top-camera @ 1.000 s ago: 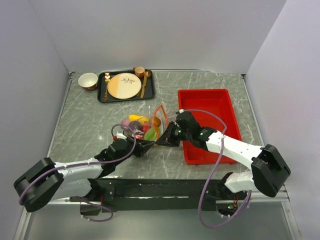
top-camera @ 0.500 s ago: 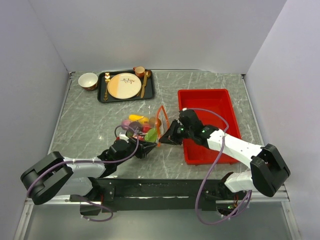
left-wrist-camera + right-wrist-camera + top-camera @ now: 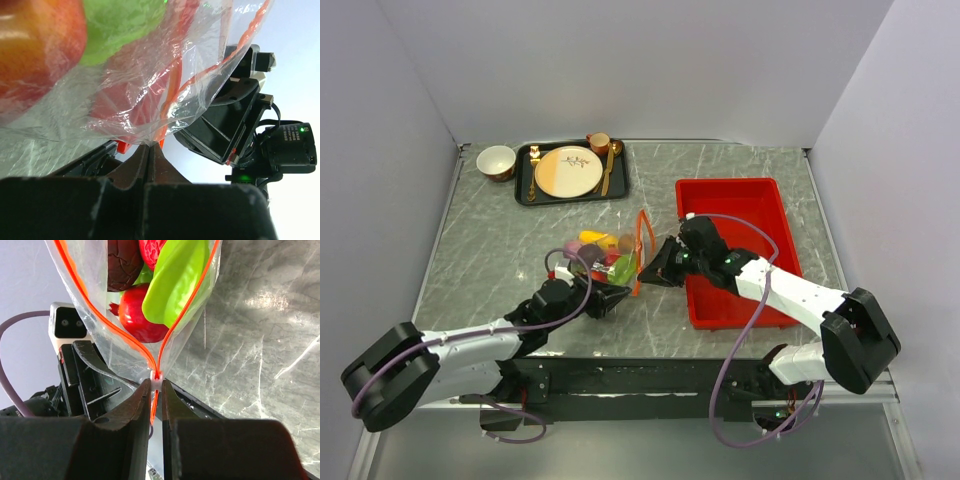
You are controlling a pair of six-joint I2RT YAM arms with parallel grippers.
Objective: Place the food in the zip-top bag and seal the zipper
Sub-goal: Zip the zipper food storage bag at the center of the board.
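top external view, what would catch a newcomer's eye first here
The clear zip-top bag at table centre, stuffed with bright toy food, is held between both claws. The left claw pinches a corner; the right claw grips the orange zipper at its pale end, tracks parted beyond it.

Left wrist view — my left gripper [image 3: 151,150] pinching the bag

I see its jaws pressed together on a gathered fold of the clear zip-top bag [image 3: 100,130], with the orange-red zipper [image 3: 241,37] running up toward the top right corner. Through the plastic I make out a red-orange round piece [image 3: 35,45], a green piece [image 3: 125,22] and a red piece [image 3: 122,102] beneath it. The black right gripper [image 3: 227,127] sits just beyond the bag's edge.
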